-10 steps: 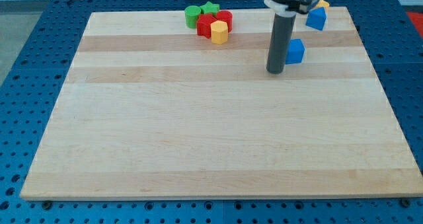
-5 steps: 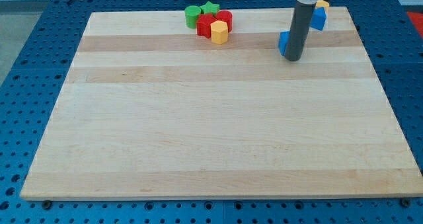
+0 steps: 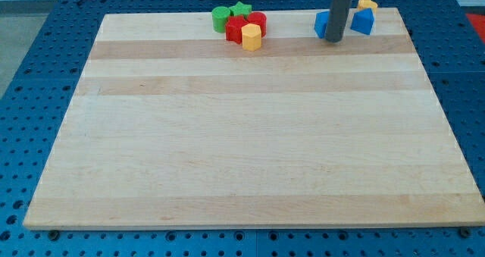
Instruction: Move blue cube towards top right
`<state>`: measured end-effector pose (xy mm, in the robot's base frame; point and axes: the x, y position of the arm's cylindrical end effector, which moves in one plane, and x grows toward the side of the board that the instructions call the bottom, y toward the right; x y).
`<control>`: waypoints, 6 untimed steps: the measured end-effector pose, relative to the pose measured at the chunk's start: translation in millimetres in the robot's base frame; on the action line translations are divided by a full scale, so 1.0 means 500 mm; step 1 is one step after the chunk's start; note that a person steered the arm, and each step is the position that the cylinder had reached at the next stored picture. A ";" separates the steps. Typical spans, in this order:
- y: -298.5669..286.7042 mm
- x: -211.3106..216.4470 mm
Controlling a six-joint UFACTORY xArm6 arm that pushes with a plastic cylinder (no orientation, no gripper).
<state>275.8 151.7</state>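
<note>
Tip (image 3: pixel 333 39) of my jawless rod touches blue cube (image 3: pixel 323 24) near the board's (image 3: pixel 227 136) top right

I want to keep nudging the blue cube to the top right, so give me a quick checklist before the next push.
1. My tip on the board: ok.
2. Tip against the blue cube: ok, at its right face.
3. Tip on the side for pushing right: not ok.
4. Cube near the top edge: ok.
5. Path rightward free: not ok, the other blue block and the yellow block sit there.
6. Red, green and yellow cluster out of the way: ok.
</note>
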 end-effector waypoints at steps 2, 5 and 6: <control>-0.068 0.006; -0.095 -0.040; -0.083 -0.040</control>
